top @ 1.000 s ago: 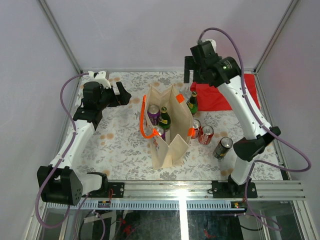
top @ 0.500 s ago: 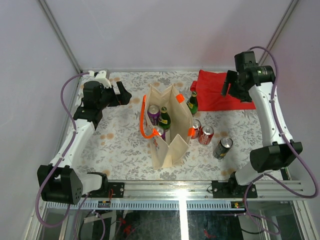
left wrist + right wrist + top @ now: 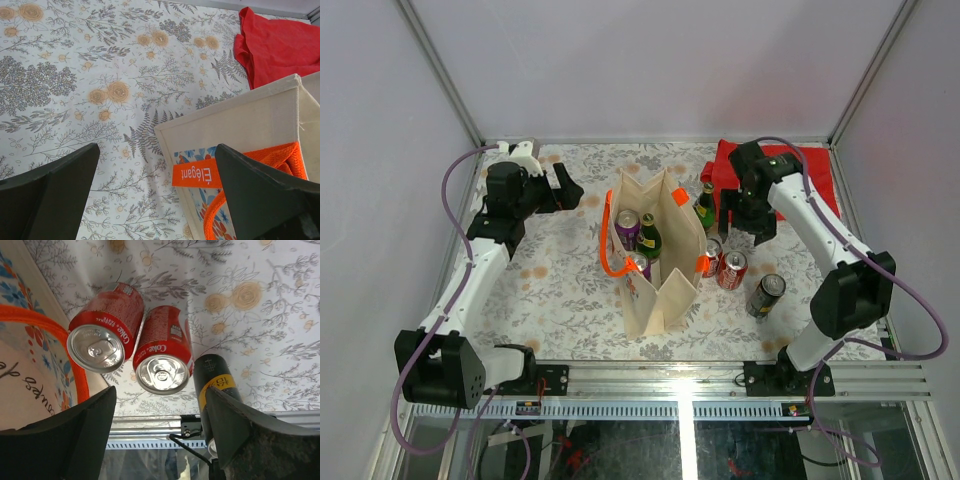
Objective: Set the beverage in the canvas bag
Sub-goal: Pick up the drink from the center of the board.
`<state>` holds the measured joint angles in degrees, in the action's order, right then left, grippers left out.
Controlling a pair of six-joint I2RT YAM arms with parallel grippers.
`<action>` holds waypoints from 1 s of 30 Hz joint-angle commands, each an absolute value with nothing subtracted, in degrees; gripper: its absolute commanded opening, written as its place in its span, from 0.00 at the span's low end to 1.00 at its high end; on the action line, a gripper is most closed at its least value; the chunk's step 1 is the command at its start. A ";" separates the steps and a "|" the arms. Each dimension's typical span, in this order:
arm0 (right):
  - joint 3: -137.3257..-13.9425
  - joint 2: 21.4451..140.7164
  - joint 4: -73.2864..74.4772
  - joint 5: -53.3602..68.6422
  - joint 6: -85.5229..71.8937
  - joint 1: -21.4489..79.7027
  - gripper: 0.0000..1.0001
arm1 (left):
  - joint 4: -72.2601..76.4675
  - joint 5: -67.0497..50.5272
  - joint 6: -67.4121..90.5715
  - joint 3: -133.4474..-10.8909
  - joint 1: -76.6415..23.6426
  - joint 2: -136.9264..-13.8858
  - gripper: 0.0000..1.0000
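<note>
The right gripper (image 3: 745,225) is found spread and empty above two red cans (image 3: 164,357), which stand touching one another at 3 o'clock of the canvas bag (image 3: 655,300). The left gripper (image 3: 156,155) is likewise spread, holding nothing, at 10 o'clock of it. Because the cans touch, it is judged that a finger could be driven onto the neighbouring can and topple it, or the orange handle (image 3: 35,315) just beside could be snagged.

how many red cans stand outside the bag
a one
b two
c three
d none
b: the right wrist view shows two red cans upright side by side on the table, next to the bag.
</note>
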<state>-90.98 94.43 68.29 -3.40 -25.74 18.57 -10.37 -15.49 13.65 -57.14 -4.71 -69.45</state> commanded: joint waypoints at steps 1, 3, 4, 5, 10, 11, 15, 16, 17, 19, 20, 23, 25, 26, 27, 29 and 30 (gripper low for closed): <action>-88.51 91.85 66.80 -2.73 -27.40 20.01 0.80 | -9.98 -16.38 13.83 -57.90 -4.29 -69.00 1.00; -87.59 91.76 66.68 -2.66 -27.21 20.56 0.81 | -10.13 -16.38 13.65 -57.85 -4.31 -68.97 1.00; -86.83 91.68 66.38 -2.60 -27.17 20.83 0.81 | -10.11 -16.49 13.63 -57.77 -4.31 -68.91 1.00; -85.76 91.46 65.88 -2.25 -27.12 21.15 0.81 | -10.11 -16.45 13.62 -57.67 -4.33 -68.94 1.00; -81.03 91.36 62.45 -1.93 -27.41 22.94 0.83 | -9.86 -16.72 14.02 -57.74 -4.33 -69.17 1.00; -80.28 91.44 61.66 -1.93 -27.35 23.05 0.83 | -9.85 -16.70 13.98 -57.82 -4.35 -69.25 1.00; -79.67 92.83 61.05 -2.61 -27.34 23.40 0.83 | -9.97 -16.84 13.60 -58.21 -4.33 -69.48 1.00; -79.63 93.03 60.98 -2.82 -27.24 23.44 0.83 | -10.02 -16.86 13.48 -58.24 -4.31 -69.49 1.00; -79.37 93.07 60.95 -3.08 -27.24 23.39 0.83 | -10.09 -16.75 13.37 -58.27 -4.33 -69.44 0.99; -78.59 92.95 60.61 -3.46 -27.25 23.44 0.83 | -10.26 -16.83 13.21 -58.27 -4.34 -69.37 1.00; -78.14 92.95 60.38 -3.51 -27.25 23.45 0.83 | -10.32 -16.85 13.19 -58.23 -4.37 -69.33 1.00; -76.50 93.71 59.46 -3.56 -26.91 23.48 0.83 | -10.30 -16.89 13.26 -58.13 -4.35 -69.46 1.00; -75.34 94.50 58.85 -3.71 -26.73 23.42 0.83 | -10.29 -16.95 13.19 -58.31 -4.35 -69.52 1.00; -74.79 94.68 58.38 -3.87 -26.72 23.40 0.83 | -10.28 -16.94 13.11 -58.42 -4.31 -69.59 1.00; -74.33 94.72 57.77 -4.01 -26.72 23.39 0.83 | -10.35 -16.96 12.98 -58.56 -4.31 -69.62 1.00; -74.18 95.06 57.08 -4.51 -26.56 23.42 0.83 | -10.48 -16.75 12.71 -58.78 -4.34 -69.63 1.00; -74.40 95.03 56.96 -4.91 -26.48 23.46 0.83 | -10.60 -16.72 12.62 -58.84 -4.31 -69.61 1.00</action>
<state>-74.39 94.70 59.42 -3.57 -26.98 22.94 -10.44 -16.05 13.58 -57.14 -4.71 -69.47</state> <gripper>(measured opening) 0.831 0.995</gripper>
